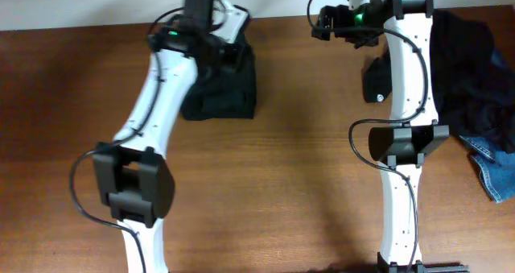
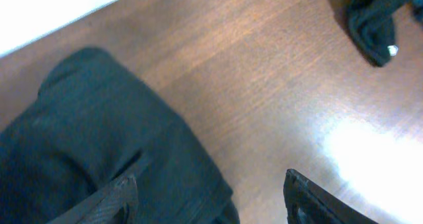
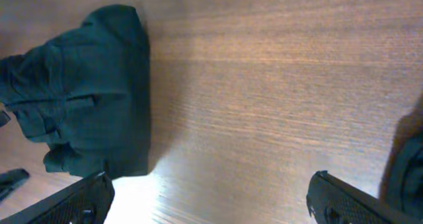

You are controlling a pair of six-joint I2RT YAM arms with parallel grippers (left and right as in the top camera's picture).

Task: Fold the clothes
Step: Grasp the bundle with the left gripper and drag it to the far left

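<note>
A folded black garment (image 1: 221,92) lies on the wooden table (image 1: 298,176) at the back, left of centre. My left gripper (image 1: 232,49) hangs over its far end. In the left wrist view the jaws (image 2: 211,199) stand open: one finger (image 2: 122,197) is above the black fabric (image 2: 99,138), the other above bare wood, nothing pinched. My right gripper (image 1: 326,23) is at the back, right of centre, clear of the cloth. Its jaws (image 3: 211,201) are wide open over bare wood, with the folded garment (image 3: 92,98) off to their left.
A heap of dark clothes (image 1: 475,72) sits at the back right, with blue jeans (image 1: 495,172) in front of it. A small black piece (image 1: 376,80) lies beside the right arm and shows as dark cloth (image 2: 373,19) in the left wrist view.
</note>
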